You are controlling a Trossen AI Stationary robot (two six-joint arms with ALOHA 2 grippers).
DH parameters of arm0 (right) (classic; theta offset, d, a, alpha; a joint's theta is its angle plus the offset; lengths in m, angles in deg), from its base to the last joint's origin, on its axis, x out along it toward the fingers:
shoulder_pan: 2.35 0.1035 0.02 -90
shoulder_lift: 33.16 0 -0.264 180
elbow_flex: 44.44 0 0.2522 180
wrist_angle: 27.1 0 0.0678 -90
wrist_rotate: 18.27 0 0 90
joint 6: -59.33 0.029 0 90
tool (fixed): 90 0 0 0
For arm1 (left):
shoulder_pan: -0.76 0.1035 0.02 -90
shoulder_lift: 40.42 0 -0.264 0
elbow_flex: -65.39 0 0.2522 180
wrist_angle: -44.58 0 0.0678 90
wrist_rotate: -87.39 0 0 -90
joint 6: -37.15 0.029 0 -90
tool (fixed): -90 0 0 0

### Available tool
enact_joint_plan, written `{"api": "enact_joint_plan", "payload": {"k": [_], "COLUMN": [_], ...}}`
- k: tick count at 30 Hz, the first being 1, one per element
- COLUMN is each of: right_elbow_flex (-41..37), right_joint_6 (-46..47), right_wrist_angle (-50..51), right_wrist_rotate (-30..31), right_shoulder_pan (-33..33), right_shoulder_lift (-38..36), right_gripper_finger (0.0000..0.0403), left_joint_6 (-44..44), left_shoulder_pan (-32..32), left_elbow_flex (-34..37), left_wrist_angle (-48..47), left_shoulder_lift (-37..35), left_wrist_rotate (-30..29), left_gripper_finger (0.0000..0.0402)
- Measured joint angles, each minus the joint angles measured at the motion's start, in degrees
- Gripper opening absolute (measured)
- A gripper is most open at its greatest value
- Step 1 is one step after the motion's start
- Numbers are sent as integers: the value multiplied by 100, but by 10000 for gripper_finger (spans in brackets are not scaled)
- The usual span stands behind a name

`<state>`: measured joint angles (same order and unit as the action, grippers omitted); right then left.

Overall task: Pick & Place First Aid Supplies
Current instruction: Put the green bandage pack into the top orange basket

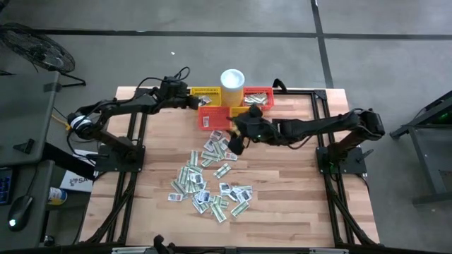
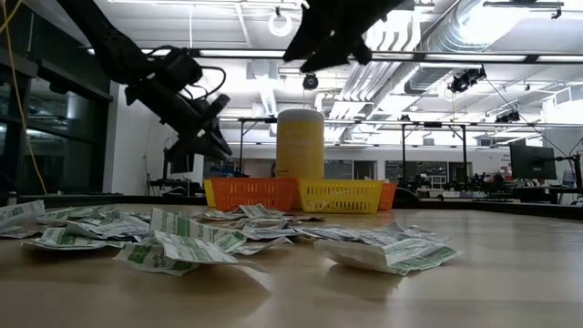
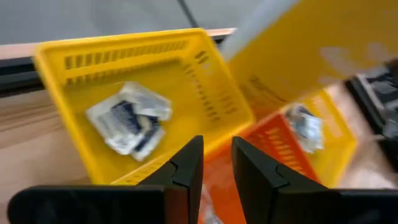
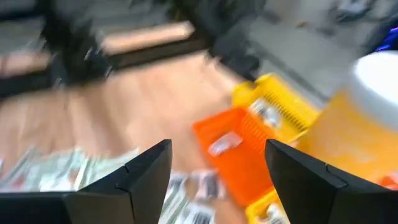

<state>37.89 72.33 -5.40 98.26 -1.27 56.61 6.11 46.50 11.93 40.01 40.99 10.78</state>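
Several small white, grey and pale green sachets [image 1: 210, 178] lie flat in a loose heap on the wooden table [image 1: 296, 190]; the heap also shows in the low view [image 2: 182, 241]. A few more sachets [image 3: 130, 121] lie inside the yellow mesh basket [image 3: 208, 84]. My left gripper [image 1: 196, 103] hovers over that basket's edge with its fingers [image 3: 186, 168] a narrow gap apart and nothing between them. My right gripper [image 1: 236, 140] hangs partly open [image 4: 217, 155] above the heap's far end, close to the red-orange basket [image 1: 214, 117], and is empty.
Several yellow and red-orange mesh baskets [image 2: 301, 194] stand close together at the table's far edge around a tall cup with a white top [image 1: 232, 79]. Some hold sachets [image 4: 222, 143]. Bare wood lies to the left and right of the heap. Black frame rails [image 1: 321, 134] run along both sides.
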Motion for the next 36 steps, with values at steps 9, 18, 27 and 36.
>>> {"api": "enact_joint_plan", "payload": {"k": [9,18,27,36], "right_elbow_flex": [0,0,557,1570], "right_joint_6": [-357,-1220,-1665,-1910], "right_wrist_angle": [-103,-371,-261,570], "right_wrist_rotate": [-1039,-1613,-2177,-2889], "right_shoulder_pan": [-76,-98,-150,-147], "right_shoulder_lift": [374,517,902,1974], "right_gripper_finger": [252,252,252,252], "left_joint_6": [131,233,52,-224], "left_shoulder_pan": [-290,-1608,-3129,-4416], "left_elbow_flex": [4,2,2,2], "left_wrist_angle": [-757,-1722,-2016,-2112], "left_shoulder_lift": [-1033,-2401,-3291,-3336], "left_wrist_rotate": [-31,-950,-2001,-2994], "left_gripper_finger": [83,83,83,83]}}
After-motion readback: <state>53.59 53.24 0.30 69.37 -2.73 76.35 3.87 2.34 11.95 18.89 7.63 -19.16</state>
